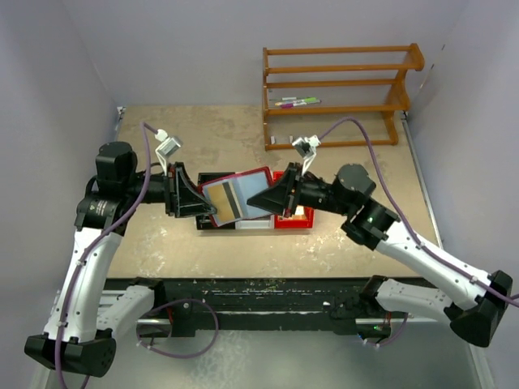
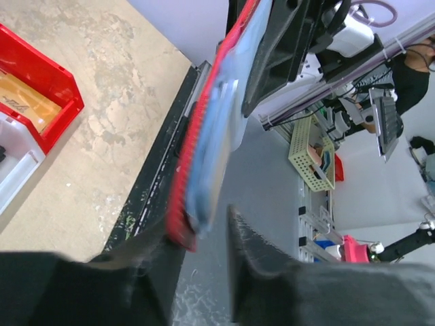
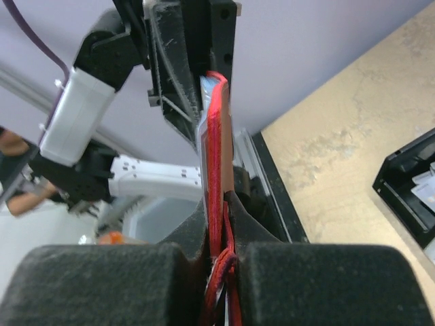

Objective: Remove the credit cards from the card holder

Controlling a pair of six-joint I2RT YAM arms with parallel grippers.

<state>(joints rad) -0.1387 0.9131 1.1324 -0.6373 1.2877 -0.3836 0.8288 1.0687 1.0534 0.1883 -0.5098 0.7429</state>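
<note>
card holder point(image 1: 247, 188): open, held in the air above the worktop point(image 1: 203, 138), mid-scene, sleeves facing up
credit card point(image 1: 233, 204): tan with a dark stripe, in a sleeve at holder's 8 o'clock
left pincer point(image 1: 193, 203): open around holder's 9 o'clock edge
right pincer point(image 1: 273, 197): pressed together on holder's 3 o'clock edge
red bin point(image 1: 296, 220): on worktop, holder's 4 o'clock
wooden rack point(image 1: 340, 89): worktop's 1 o'clock, markers point(image 1: 296, 102) on it

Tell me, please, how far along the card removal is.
Done: the card holder is lifted and open. In hand: the right tool clamps one edge, the left tool is at the other. Left: a tan card sits inside it, not yet out.
</note>
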